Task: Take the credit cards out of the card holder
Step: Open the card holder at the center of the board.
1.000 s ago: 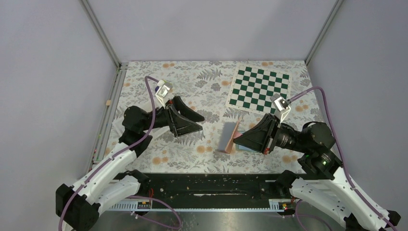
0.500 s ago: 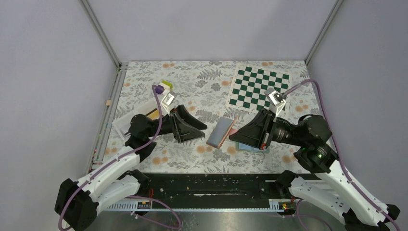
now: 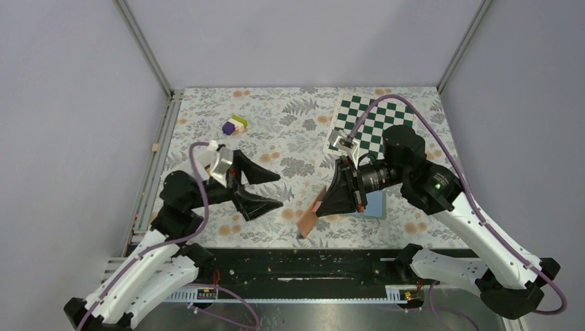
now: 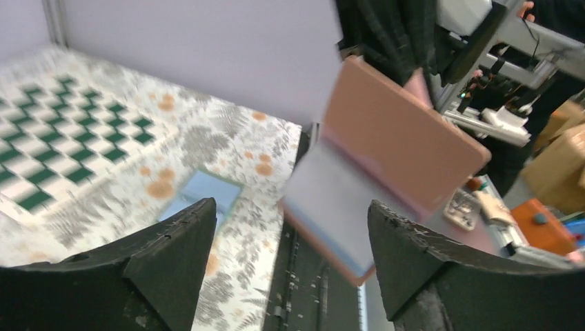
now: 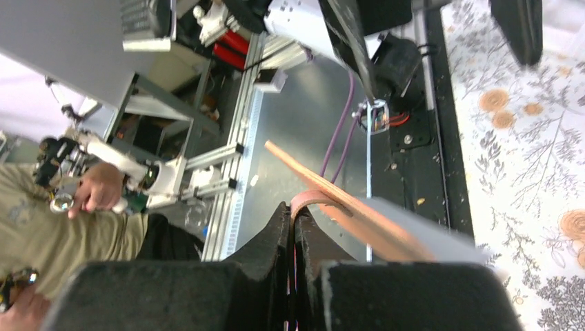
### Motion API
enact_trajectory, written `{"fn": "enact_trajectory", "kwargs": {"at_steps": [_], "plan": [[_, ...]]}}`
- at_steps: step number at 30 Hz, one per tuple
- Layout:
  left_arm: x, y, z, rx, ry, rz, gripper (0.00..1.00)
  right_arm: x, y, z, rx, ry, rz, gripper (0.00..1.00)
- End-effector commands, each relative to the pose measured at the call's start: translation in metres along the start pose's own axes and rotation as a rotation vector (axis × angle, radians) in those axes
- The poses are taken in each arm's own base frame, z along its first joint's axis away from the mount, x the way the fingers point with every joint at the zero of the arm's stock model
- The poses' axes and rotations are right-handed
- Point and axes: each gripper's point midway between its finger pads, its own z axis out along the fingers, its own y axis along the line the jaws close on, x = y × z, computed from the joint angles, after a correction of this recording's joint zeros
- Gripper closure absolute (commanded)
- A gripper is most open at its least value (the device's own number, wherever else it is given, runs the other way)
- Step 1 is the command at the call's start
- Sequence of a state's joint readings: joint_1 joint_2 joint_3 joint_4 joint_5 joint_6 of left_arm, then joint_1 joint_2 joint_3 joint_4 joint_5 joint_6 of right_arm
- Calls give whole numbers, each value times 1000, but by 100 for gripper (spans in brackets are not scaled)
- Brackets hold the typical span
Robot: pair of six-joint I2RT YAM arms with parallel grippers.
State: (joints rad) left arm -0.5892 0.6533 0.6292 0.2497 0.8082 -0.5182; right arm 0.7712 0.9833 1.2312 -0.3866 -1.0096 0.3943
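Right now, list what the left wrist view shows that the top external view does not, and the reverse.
Only left wrist: the card holder fanned open, grey-blue pages under its pink cover, framed by the open left end effector. Only top external: the left arm, small purple and yellow-green blocks. Both: the right end effector shut on the holder, checkerboard mat, light blue flat rectangle, floral table cover.

text read: none, we find no lettering, number or brand | top view, centre and upper right: card holder (image 3: 310,215) and chequered mat (image 3: 376,124) carry no print we can read | left wrist view, upper right: workshop clutter (image 4: 507,121) too blurred for us
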Motion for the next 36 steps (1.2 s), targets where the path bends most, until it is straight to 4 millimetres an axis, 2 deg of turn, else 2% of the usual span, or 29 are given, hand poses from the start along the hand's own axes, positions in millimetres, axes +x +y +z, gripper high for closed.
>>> {"fn": "enact_trajectory", "kwargs": {"at_steps": [1, 2, 6, 12, 19, 21, 24, 29, 33, 35, 36], "plan": [[-36, -27, -4, 94, -12, 384, 18, 18, 21, -9, -123, 95, -83, 100], [-41, -33, -1, 136, 15, 407, 18, 20, 23, -8, -150, 99, -74, 100], [-29, -39, 16, 325, 144, 377, 18, 20, 23, -2, -211, 118, -66, 100], [-12, -54, 43, 477, 170, 424, 17, 25, 25, 1, -223, 198, -48, 100], [2, -60, 64, 646, 202, 338, 16, 43, 28, 3, -224, 297, -64, 100], [6, -60, 63, 679, 210, 324, 16, 44, 28, 4, -220, 301, -66, 100], [-1, -77, 59, 753, 168, 302, 17, 44, 25, 3, -192, 302, -95, 100], [-11, -111, 31, 872, 100, 276, 22, 42, 14, -4, -72, 317, -151, 100], [1, -109, 30, 884, 192, 181, 31, 38, 18, -7, -67, 300, -183, 100], [5, -107, 29, 884, 208, 167, 30, 39, 21, -8, -79, 298, -184, 100], [6, -106, 30, 880, 203, 167, 26, 40, 24, -8, -98, 298, -181, 100]]}}
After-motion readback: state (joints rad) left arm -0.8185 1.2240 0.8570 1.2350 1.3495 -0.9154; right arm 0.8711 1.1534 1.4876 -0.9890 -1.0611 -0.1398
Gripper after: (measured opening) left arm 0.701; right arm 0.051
